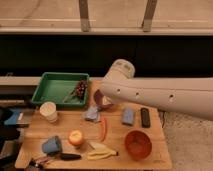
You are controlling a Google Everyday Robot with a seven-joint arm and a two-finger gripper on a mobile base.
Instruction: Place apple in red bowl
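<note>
The apple, small and yellow-orange, lies on the wooden table at the front left. The red bowl stands at the front right, upright with nothing showing in it. My white arm reaches in from the right. Its end, with the gripper, hangs over the back middle of the table, above the purple bowl. The gripper is well behind the apple and to its right, and left of the red bowl.
A green tray with dark grapes stands at the back left. A white cup, blue cup, grey cloth, carrot, banana, blue sponge and black block lie around.
</note>
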